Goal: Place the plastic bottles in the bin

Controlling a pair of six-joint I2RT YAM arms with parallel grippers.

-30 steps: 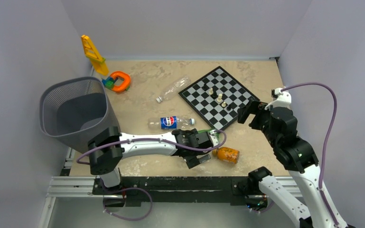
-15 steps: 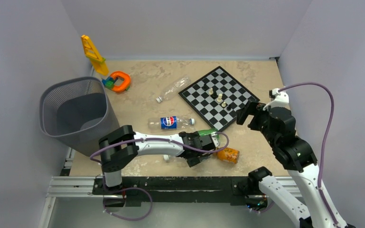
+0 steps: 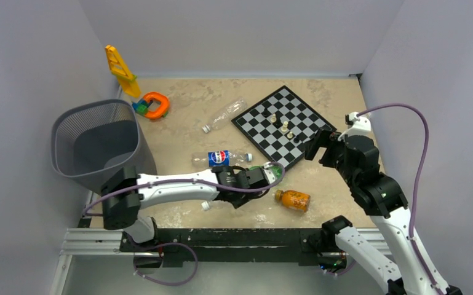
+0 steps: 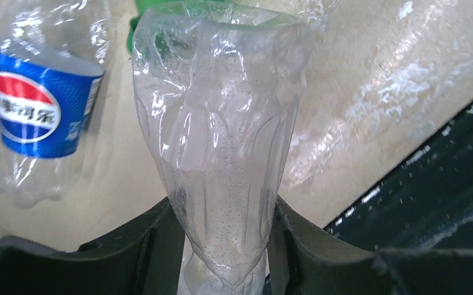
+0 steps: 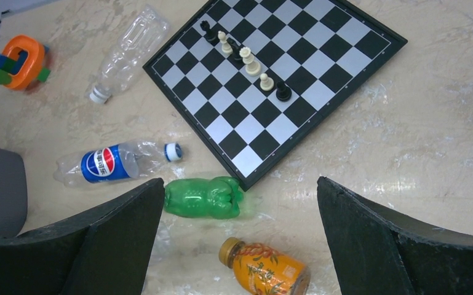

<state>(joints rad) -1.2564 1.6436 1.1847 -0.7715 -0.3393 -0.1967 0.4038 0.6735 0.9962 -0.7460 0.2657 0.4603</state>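
Clear bottle [image 4: 215,123] pinched at its narrow waist by the left gripper [image 4: 221,215], neck toward the wrist, at the near part of the worktop [image 3: 332,98], wide end just beside the green bottle [image 5: 203,196] at the near corner of the chessboard [image 5: 320,55]. Close around, all lying on their sides: Pepsi bottle [image 3: 220,158] just behind, orange bottle [image 3: 294,199] to the right, second clear bottle [image 3: 224,114] farther back along the chessboard's left edge. Bin [image 3: 136,144] standing at the worktop's left side, apart from every bottle; right gripper [image 5: 240,184] spread wide, holding nothing, raised at the chessboard's right side.
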